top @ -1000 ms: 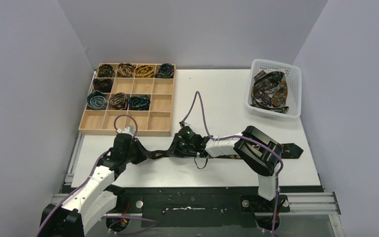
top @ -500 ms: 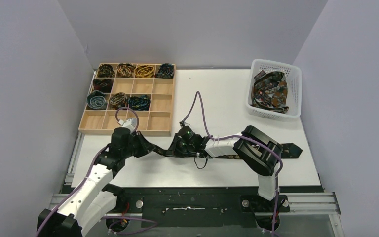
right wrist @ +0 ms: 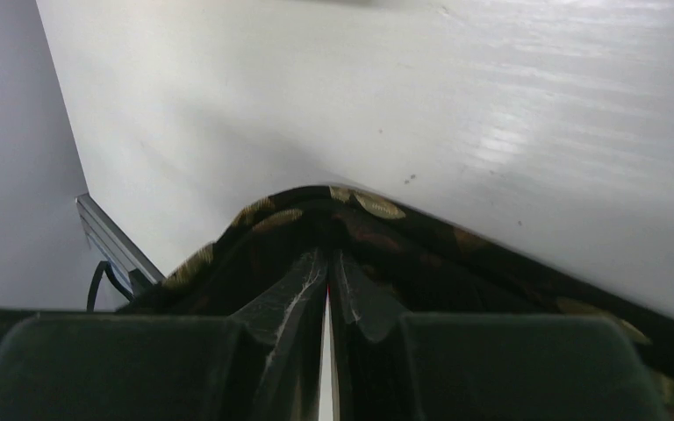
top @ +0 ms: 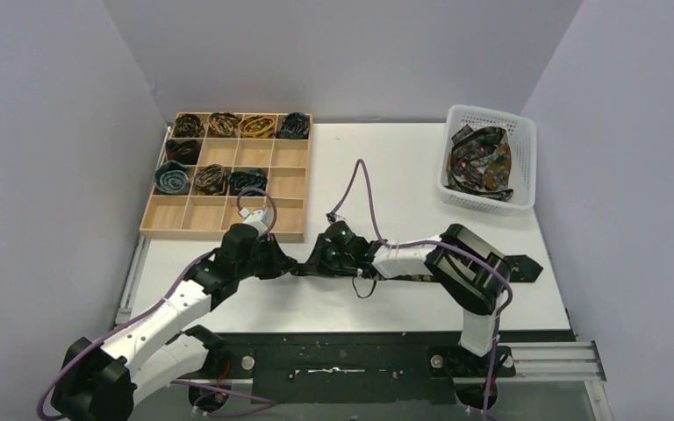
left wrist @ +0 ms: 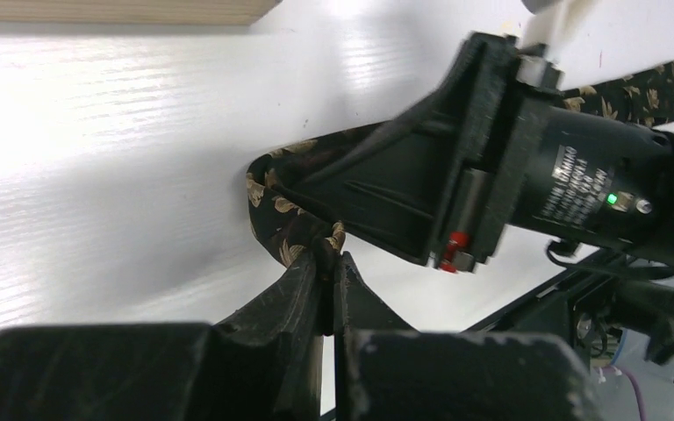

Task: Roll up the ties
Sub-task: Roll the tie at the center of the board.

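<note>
On the white table (top: 404, 175) the tie (top: 518, 266) lies across the near side. The left fingers (left wrist: 303, 281) and right fingers (right wrist: 291, 298) both pinch its narrow end. Best to wind tightly, keeping the edges aligned.

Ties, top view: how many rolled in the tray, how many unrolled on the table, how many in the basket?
Rolled ties in the tray: 8
Unrolled tie on the table: 1
Heaped ties in the basket: cannot count
Total countable: 9
</note>
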{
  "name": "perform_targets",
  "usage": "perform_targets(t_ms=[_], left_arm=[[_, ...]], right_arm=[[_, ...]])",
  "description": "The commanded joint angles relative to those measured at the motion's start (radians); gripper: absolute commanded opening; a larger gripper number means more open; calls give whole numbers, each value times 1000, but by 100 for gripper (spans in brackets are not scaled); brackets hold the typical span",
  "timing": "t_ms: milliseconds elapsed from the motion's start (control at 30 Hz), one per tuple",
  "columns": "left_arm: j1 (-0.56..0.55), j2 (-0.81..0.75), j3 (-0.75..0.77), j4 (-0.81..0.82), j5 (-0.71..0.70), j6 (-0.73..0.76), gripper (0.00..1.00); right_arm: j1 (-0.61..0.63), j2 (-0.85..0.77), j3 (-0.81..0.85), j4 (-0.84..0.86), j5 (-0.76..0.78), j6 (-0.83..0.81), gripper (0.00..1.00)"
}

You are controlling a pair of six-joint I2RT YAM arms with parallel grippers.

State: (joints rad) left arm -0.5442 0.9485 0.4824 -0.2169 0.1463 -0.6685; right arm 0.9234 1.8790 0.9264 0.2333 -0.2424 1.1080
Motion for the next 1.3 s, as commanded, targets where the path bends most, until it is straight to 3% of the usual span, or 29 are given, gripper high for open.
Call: perform_targets(t_ms=[0, 267, 1267], left_arm=[[-5, -1, 49, 55, -63, 2, 0], [-8, 19, 65, 41, -71, 11, 0], [-21, 89, 68, 94, -43, 20, 0]], right_arm=[[-3, -136, -26, -35, 91, -48, 8], [-6, -223, -66, -116, 176, -53, 8], [-32, -116, -46, -168, 98, -88, 9]])
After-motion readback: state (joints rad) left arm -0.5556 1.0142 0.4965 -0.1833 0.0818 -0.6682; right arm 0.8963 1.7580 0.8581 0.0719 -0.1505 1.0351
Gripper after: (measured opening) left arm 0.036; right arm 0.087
